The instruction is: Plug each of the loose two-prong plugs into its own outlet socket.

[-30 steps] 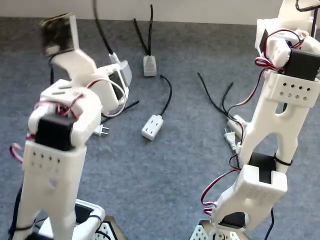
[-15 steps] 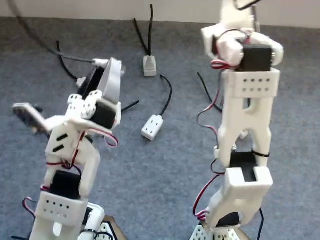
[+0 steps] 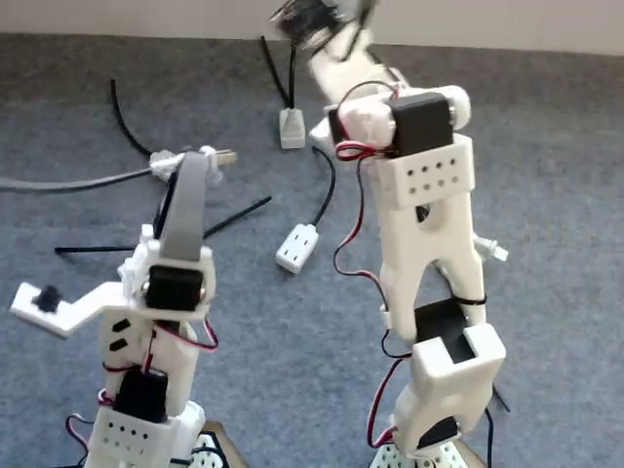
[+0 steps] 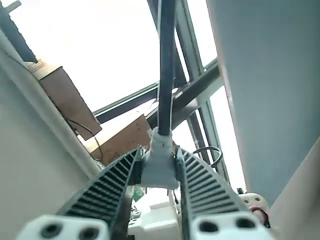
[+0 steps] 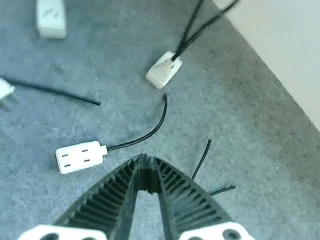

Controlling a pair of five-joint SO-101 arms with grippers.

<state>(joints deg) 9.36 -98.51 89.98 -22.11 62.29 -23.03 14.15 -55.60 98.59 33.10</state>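
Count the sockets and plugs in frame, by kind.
Outlet sockets: 3
Two-prong plugs: 3, namely the held plug in the left gripper, the lying plug and the partly hidden plug, which is likely a plug
Total: 6

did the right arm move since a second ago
Yes: in the high view the right arm has swung in from the picture's right edge to just beside the middle socket.
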